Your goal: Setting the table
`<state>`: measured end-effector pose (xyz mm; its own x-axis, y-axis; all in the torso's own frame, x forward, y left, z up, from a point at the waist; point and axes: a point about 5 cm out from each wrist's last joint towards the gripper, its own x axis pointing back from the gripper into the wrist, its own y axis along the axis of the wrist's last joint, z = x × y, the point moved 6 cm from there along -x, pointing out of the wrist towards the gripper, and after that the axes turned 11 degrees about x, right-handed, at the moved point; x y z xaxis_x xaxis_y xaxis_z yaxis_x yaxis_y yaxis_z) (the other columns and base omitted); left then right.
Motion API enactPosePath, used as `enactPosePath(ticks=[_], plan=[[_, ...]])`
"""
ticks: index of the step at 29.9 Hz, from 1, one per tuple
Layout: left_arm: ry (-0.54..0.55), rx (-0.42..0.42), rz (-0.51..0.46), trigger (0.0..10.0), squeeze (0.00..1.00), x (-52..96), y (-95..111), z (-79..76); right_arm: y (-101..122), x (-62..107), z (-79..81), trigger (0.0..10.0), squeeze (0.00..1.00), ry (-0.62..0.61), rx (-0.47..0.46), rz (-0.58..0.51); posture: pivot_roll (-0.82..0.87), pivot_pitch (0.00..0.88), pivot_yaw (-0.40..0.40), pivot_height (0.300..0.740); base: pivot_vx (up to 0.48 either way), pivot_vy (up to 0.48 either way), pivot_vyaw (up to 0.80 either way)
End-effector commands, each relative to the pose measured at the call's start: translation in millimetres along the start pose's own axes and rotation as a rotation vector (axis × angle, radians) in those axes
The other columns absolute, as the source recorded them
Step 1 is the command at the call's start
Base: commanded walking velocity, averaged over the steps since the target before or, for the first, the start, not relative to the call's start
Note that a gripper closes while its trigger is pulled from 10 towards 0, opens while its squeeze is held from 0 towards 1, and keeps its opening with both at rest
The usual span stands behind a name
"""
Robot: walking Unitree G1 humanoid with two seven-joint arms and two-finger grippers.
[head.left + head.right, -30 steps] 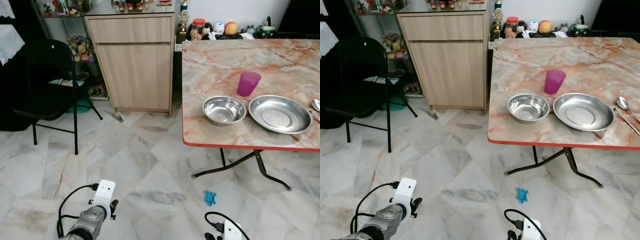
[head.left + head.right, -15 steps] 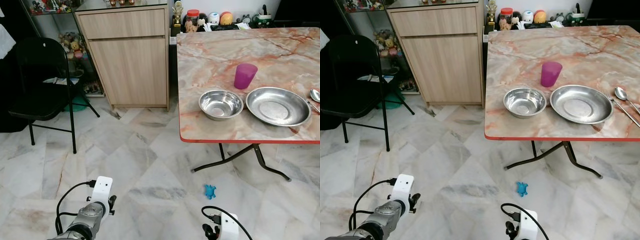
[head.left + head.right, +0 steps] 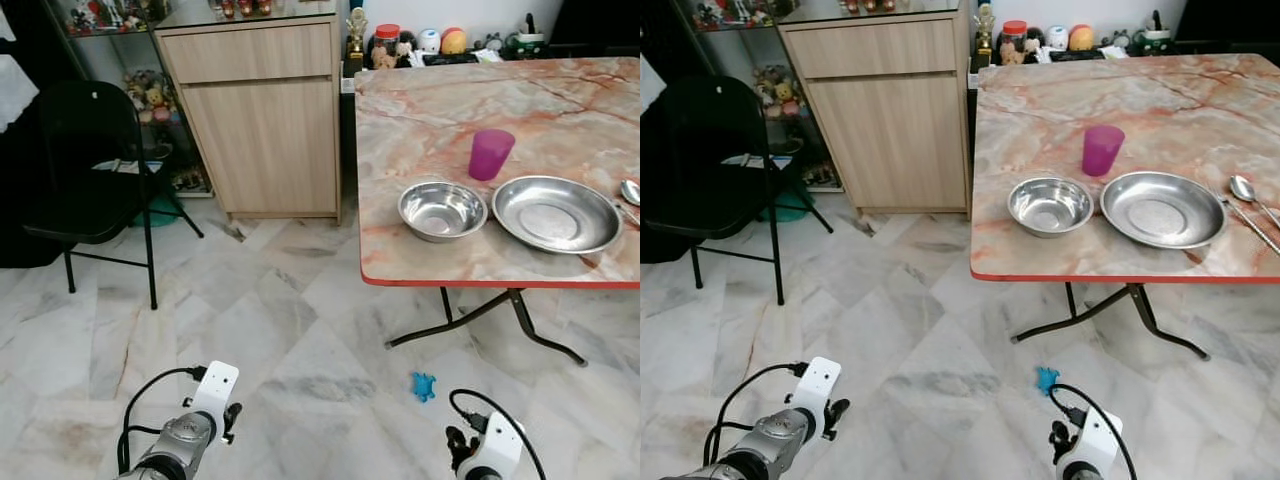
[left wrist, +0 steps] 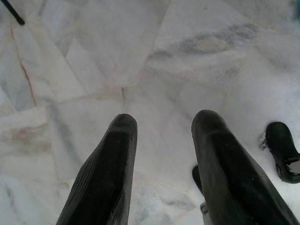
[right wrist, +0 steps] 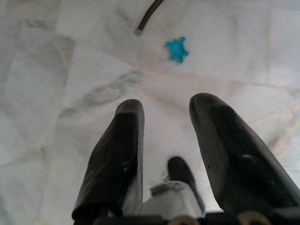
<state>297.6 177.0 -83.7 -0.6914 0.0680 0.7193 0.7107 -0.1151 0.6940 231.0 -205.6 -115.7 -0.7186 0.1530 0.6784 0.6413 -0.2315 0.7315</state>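
A marble-topped folding table (image 3: 450,90) stands ahead on my right. Near its front edge sit a small steel bowl (image 3: 442,210), a wide steel plate (image 3: 557,213) to its right, and a purple cup (image 3: 491,154) behind them. A spoon (image 3: 1243,188) lies right of the plate. Both arms hang low over the floor, well short of the table. My left gripper (image 4: 161,124) is open with nothing between its fingers. My right gripper (image 5: 165,110) is open too, above bare tiles.
A wooden cabinet (image 3: 265,110) stands left of the table, and a black folding chair (image 3: 95,160) further left. A small blue toy (image 3: 423,385) lies on the marble floor near the table's black legs (image 3: 515,315). Jars and figurines line the far edge.
The camera shifted slightly, so the table sits a little lower and to the right. My right arm has swung rightward at the bottom edge. The tableware has not moved.
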Motion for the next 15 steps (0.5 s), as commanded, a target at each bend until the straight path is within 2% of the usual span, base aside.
enactPosePath(ticks=[1,15], plan=[[0.016,0.014,0.026,10.0,0.0,2.2,-12,5.2,-4,0.9,7.8,10.0,0.0,0.017,0.003,0.009,-0.1,0.0,0.071,0.74,0.0,0.0,0.0],[0.032,0.026,0.019,10.0,0.0,2.7,-9,11.3,-18,4.5,19.6,10.0,0.0,0.048,0.006,0.05,-0.06,0.0,0.068,0.74,0.0,0.0,0.0]])
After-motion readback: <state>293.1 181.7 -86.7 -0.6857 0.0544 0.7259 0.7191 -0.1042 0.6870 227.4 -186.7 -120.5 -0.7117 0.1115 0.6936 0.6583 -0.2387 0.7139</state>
